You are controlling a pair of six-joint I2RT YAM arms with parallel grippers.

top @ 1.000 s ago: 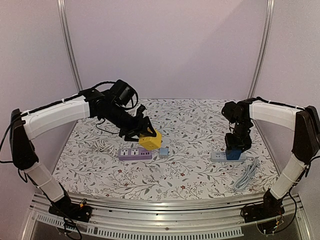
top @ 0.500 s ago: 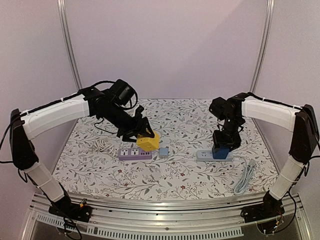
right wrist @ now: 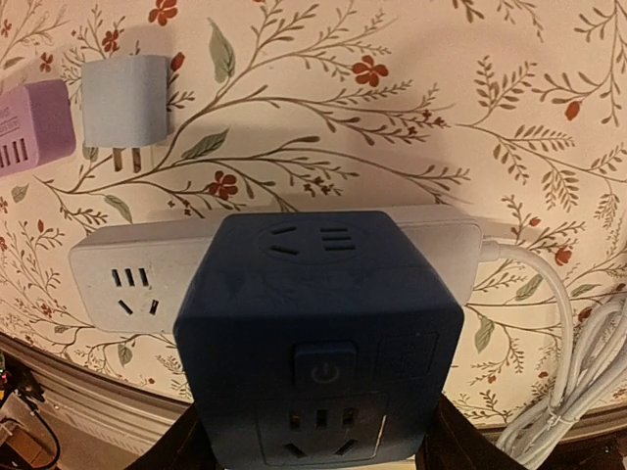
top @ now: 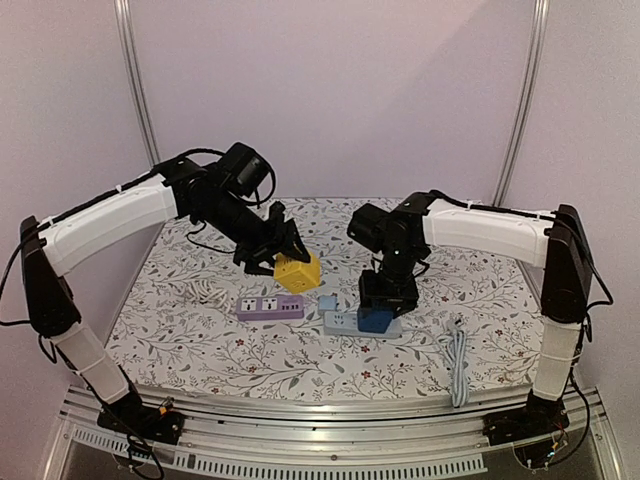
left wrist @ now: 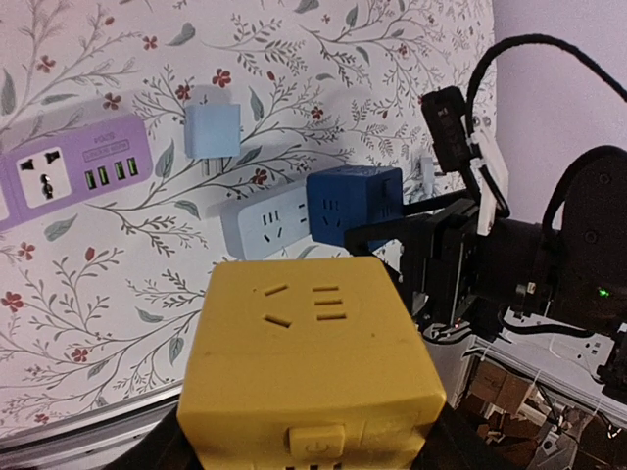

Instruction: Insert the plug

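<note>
Left tool [top: 284,262] clamps yellow cube [top: 299,273], tilted, above purple strip [top: 270,306], apart. Risk: prongs hidden, miss slots, shove loose strip. Pale blue plug [top: 327,302] lies on counter [top: 200,345] between strips. Right tool [top: 386,300] grips blue cube [top: 376,320] atop white strip [top: 343,322]; pull may drag strip.

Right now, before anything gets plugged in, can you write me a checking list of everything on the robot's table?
Surface: flowery cloth, lying flat.
Job's things: yellow cube socket held in the air near the purple power strip; blue cube socket sitting on the white power strip, pushed fully in or not, cannot tell.
Clutter: light-blue plug lying loose between the two strips.
Grippers: left gripper shut on the yellow cube socket; right gripper shut on the blue cube socket.
Cables: white cord trailing from the white power strip; white coil at the left.
Surroundings: plain walls, metal posts.
</note>
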